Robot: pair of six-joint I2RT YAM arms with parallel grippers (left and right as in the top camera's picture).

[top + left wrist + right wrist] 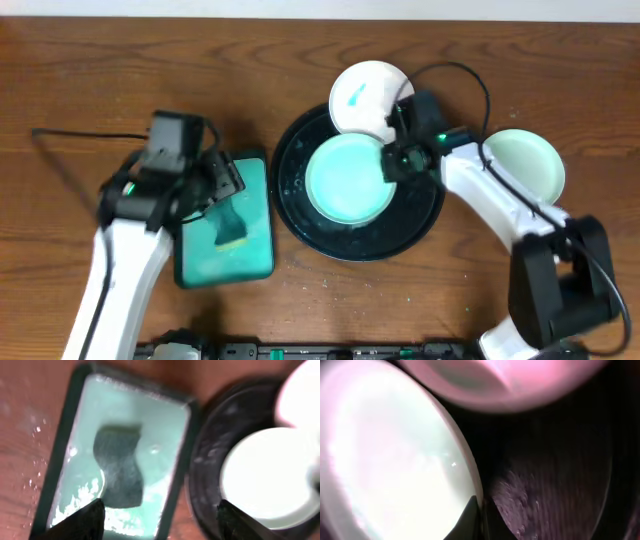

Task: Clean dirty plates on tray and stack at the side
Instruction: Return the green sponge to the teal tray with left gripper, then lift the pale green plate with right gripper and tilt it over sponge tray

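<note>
The large black tray (300, 215) lies mid-table. A pale mint plate (345, 180) sits in it, and my right gripper (392, 163) is shut on its right rim; the wrist view shows the fingers (481, 515) pinching the plate's edge (395, 460). A white plate with a teal smear (365, 95) leans on the tray's far rim. Another mint plate (525, 163) lies on the table to the right. My left gripper (222, 190) is open and empty above the teal sponge tray (80, 420), over a dark sponge (119, 467).
The teal sponge tray (255, 260) lies left of the black tray, with foam in it. Cables trail across the table at far left and over the right arm. The black tray's rim (205, 460) shows in the left wrist view.
</note>
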